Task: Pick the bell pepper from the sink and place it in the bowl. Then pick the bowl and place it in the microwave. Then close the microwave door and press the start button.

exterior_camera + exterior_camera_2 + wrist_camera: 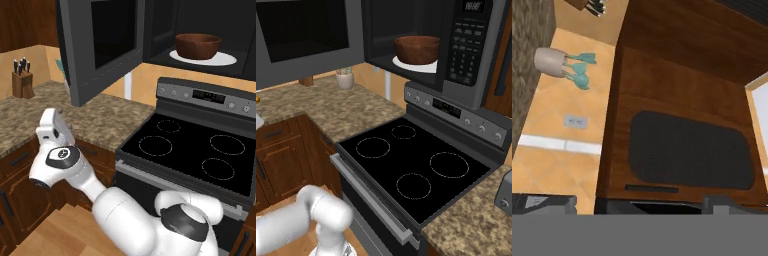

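At the far left a knife block (22,80) stands on the granite counter (30,115). Just right of it, low down, the white arm bends up from the floor side. The end effector (639,204) sits under the bottom edge of the microwave door (102,45) and points upward. Its two dark tips stand wide apart at the bottom of the hand view, with nothing between them.

The door hangs open, swung out to the left over the counter. To its right the microwave (471,50) cavity is open. The brown bowl (198,45) sits inside on the white plate (225,59). You cannot tell from here whether the pepper is in it. Below lies the black stove (190,150). The keypad (468,47) is at the microwave's right side.

The step in hand looks to be shutting the door. Raise the end effector to the door's free edge, far from the hinge. Set it against the face turned away from the cavity. Push in a smooth arc that follows the swing. Keep the wrist clear of the bottom edge and the counter. Press until the door seats flush. Then move right to the keypad for the start button.
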Motion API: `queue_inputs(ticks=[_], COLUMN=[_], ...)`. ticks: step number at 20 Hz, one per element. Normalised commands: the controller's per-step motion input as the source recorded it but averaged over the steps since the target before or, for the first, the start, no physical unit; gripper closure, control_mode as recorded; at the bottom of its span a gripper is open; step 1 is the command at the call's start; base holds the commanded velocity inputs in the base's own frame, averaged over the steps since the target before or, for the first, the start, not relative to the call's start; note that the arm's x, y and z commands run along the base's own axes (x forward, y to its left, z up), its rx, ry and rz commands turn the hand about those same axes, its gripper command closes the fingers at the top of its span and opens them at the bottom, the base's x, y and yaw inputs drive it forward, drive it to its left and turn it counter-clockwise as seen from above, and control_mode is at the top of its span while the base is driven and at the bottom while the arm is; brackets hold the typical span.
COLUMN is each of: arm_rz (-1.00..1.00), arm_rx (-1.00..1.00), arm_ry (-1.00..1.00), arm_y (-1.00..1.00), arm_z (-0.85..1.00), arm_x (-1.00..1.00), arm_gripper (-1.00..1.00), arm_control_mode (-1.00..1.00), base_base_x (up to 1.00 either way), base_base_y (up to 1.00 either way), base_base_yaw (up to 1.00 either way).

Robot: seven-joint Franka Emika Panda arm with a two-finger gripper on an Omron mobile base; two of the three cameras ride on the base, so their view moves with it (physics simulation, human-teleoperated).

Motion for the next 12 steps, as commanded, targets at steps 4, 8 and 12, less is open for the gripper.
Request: queue_inputs(ticks=[4, 8, 12], arm_rz=[-0.21, -0.24, -0.15], arm_rx=[-0.02, -0.01, 0.00], arm_ry=[-0.18, -0.26, -0.33], arm_y=[0.00, -0.01, -0.27], arm_z=[0.00, 0.08, 0.47], arm_x=[0.31, 0.24, 0.00], arm_gripper=[-1.00, -1.00, -1.00], arm_control_mode=[-1.00, -1.00, -1.00], base_base_x=[0.00, 0.00, 0.00], base_base_y=[0.00, 0.00, 0.00], base_base_yaw=[0.00, 0.00, 0.00])
